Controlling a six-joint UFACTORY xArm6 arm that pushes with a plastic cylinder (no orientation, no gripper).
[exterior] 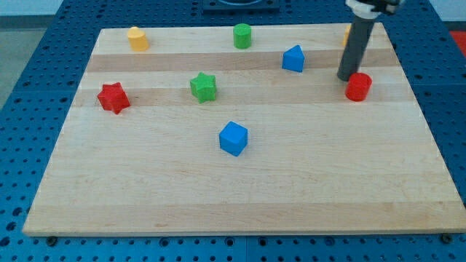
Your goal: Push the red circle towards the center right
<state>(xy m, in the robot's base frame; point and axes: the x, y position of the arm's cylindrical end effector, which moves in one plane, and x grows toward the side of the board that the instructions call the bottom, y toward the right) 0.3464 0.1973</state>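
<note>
**Q:** What fills the frame, and why?

**A:** A wooden counter (240, 196) carrying scattered blocks; the arm has no jaws, only a rod.

**Q:** Where is the red circle?

**A:** The red circle (358, 86) sits in the upper right. My tip (344, 78) touches its upper-left edge, likely placed to drive it down and right.

**Q:** And the others?

**A:** Blue cube (234, 138), blue block (293, 59), green star (204, 86) and red star (113, 97) lie well apart.
</note>
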